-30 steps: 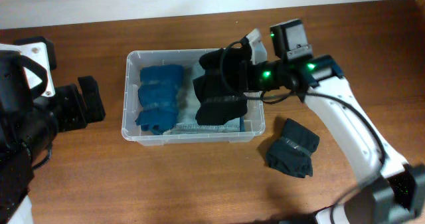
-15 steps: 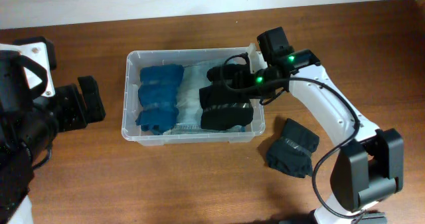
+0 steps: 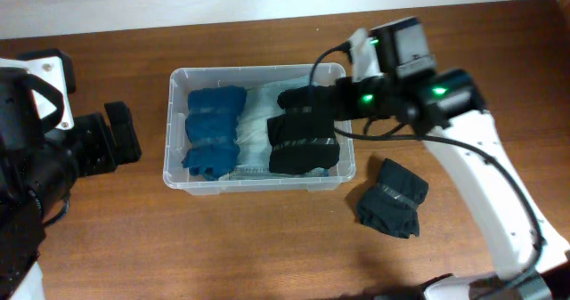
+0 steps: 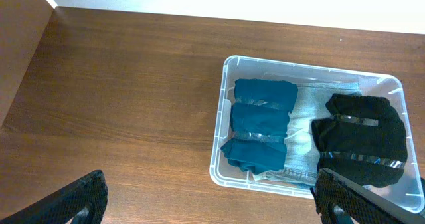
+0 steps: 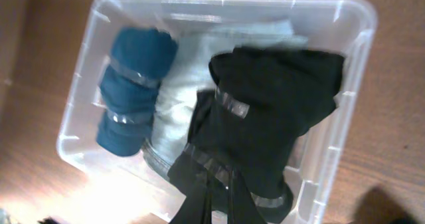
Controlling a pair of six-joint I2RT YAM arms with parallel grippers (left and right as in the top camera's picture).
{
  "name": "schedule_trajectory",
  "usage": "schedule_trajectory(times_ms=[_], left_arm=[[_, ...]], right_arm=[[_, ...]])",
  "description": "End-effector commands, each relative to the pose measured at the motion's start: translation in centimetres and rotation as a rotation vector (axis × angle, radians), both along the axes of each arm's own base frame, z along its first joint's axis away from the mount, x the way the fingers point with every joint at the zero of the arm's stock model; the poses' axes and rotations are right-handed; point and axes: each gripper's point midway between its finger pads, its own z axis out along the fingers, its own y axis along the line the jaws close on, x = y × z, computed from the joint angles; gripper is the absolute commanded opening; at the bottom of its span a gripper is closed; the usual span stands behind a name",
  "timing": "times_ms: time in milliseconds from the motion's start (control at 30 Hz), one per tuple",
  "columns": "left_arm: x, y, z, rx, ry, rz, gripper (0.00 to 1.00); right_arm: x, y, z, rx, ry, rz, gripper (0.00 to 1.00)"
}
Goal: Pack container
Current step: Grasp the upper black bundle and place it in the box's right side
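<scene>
The container (image 3: 169, 135) sits mid-table with a blue bundle (image 3: 214, 131) at its left end, a pale cloth (image 3: 256, 122) in the middle and a black bundle (image 3: 305, 144) at its right end. A second black bundle (image 3: 392, 198) lies just outside its right end. The right gripper (image 5: 217, 205) hangs over the container's right end, and I cannot tell how wide its dark fingers stand. The left gripper (image 3: 122, 138) sits left of the container, apart from it, spread wide and holding nothing.
</scene>
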Motion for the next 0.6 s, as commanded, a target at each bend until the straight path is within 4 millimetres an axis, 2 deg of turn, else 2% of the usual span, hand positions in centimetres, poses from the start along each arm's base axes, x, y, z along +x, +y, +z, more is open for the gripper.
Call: schedule_trajectory(times_ms=[0,100,200,267,333,400,467,533,567], left_arm=[[0.0,0.3,0.0,-0.002,0.001,0.021,0.99],[0.0,0.3,0.0,-0.002,0.001,0.021,1.00],[0.0,0.3,0.0,-0.002,0.001,0.021,1.00],[0.0,0.3,0.0,-0.002,0.001,0.021,0.99],[0.0,0.3,0.0,-0.002,0.001,0.021,0.99],[0.0,0.3,0.0,-0.002,0.001,0.021,0.99],[0.0,0.3,0.0,-0.002,0.001,0.021,0.99],[0.0,0.3,0.0,-0.002,0.001,0.021,0.99],[0.0,0.3,0.0,-0.002,0.001,0.021,0.99]], right_arm=[[-0.1,1.2,-6.4,-0.158,0.119,-0.030,0.04],[0.3,1.6,-10.6,-0.253,0.190,-0.043,0.04],[1.1,0.8,-14.5,-0.353,0.243,-0.069,0.04],[1.6,0.0,-16.4,-0.409,0.266,-0.087,0.04],[1.8,-0.5,-17.2,-0.436,0.276,-0.097,0.05],[1.9,-0.6,-17.1,-0.444,0.268,-0.090,0.06],[1.9,-0.6,-15.8,-0.439,0.247,-0.081,0.08],[1.9,-0.5,-13.9,-0.430,0.222,-0.074,0.11],[1.9,-0.5,-12.3,-0.418,0.201,-0.073,0.17]])
